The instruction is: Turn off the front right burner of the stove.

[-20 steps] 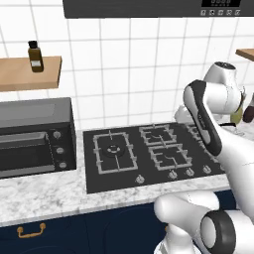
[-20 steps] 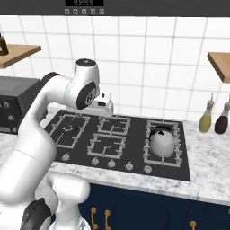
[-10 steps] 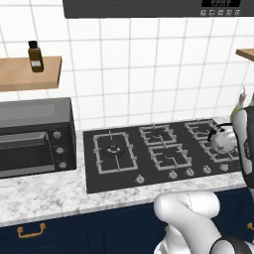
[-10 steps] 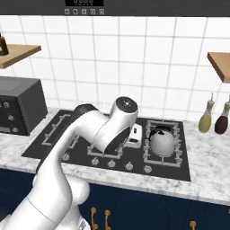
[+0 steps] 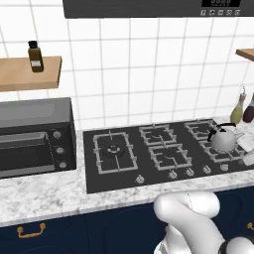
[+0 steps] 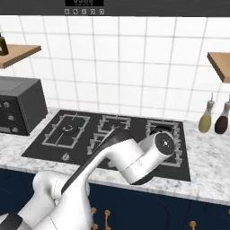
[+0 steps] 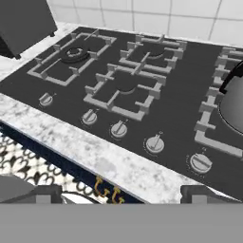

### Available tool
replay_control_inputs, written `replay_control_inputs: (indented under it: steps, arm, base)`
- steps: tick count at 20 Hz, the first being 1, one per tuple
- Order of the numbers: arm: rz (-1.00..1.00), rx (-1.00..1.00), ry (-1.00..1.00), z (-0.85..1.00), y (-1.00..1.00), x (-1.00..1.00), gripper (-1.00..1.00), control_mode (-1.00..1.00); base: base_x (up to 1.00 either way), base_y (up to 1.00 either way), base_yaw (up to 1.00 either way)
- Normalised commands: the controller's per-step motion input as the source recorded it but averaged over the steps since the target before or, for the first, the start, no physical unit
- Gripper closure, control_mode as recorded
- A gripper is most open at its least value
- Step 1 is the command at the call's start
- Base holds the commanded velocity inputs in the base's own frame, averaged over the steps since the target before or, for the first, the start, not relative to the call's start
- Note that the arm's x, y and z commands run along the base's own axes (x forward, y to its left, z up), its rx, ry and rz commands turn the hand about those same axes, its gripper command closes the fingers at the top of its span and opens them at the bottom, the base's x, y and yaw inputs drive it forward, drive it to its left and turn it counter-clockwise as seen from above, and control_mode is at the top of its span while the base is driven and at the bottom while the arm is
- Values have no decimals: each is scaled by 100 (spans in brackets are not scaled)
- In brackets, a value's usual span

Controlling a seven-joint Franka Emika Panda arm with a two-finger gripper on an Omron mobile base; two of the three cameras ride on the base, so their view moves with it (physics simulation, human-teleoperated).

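Hand view, contents listed outward from the claw.

1. Claw [image 7: 126, 195]: two dark finger tips [image 7: 45, 192] spread wide apart, with nothing between them. It hangs past the front edge of the surface, above the cabinets and pointed at the stove.
2. Navy cabinet front with gold handles [image 7: 107, 189]: directly below the claw.
3. Grey-veined white marble surface [image 7: 95, 154] [image 5: 49, 198]: a strip just ahead of the claw.
4. Wide flat black glass stove [image 7: 175, 114] [image 5: 144, 166] [image 6: 49, 143]: ahead of the claw, beyond the marble strip.
5. Row of five small silver knobs [image 7: 118, 129] [image 5: 189, 172]: along the stove's near edge, the closest stove parts to the claw. The rightmost knob [image 7: 200, 163] lies ahead and to the claw's right.
6. Small square grey metal front right burner [image 7: 213, 135] [image 5: 221, 155]: ahead and to the right of the claw, just behind the rightmost knob.
7. Rounded silver kettle with black handle [image 7: 233, 107] [image 5: 222, 140]: stands on the right-hand grates, over or just behind that burner. Which of the two it rests on cannot be told.
8. Larger square burner with ringed centre [image 7: 73, 56] [image 5: 113, 149]: far ahead and to the claw's left.
9. Black-and-grey countertop oven [image 7: 23, 21] [image 5: 34, 139] [image 6: 18, 110]: beyond the stove's left end, well apart from the claw.
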Motion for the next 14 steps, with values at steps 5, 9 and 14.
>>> replay_control_inputs:
  steps: [5,9,14]
  arm:
    - [45,-5,-13,-51,-32,0,-100,-100]
    - [47,-18,-8,-52,-8,0,-100,-100]
    - [26,-8,-1,-56,0,9,-100,-100]
  base:
    - [0,0,0]
    - [0,0,0]
    - [0,0,0]
